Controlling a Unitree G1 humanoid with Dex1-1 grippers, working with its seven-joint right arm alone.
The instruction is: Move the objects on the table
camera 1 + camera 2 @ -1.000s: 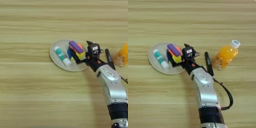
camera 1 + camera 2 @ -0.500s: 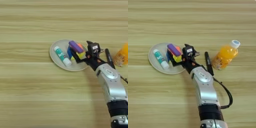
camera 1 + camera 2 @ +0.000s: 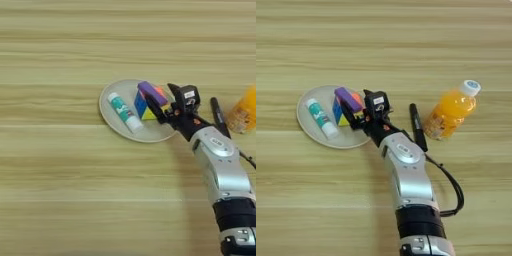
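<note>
- Wood-grain table (image 3: pixel 384 45) carries a round pale grey plate (image 3: pixel 308 132) left of centre.
- Plate contents: a white-and-teal glue stick (image 3: pixel 321 118) lying on its side in the left half; a multicoloured puzzle cube (image 3: pixel 342 111) in the right half.
- A small flat purple block (image 3: pixel 348 98) rests tilted on top of the cube.
- Right gripper (image 3: pixel 358 109) sits at the plate's right rim, level with the cube and block. One black finger (image 3: pixel 349 111) lies against the cube's near-right face, the other (image 3: pixel 173 91) stands beyond the block; the fingers are spread apart with the block's right end between them. Contact with the block cannot be confirmed.
- Silver forearm (image 3: pixel 406 170) enters from the bottom edge.
- An orange juice bottle (image 3: pixel 452 110) stands right of the arm, a black marker (image 3: pixel 417 126) lying between them.
</note>
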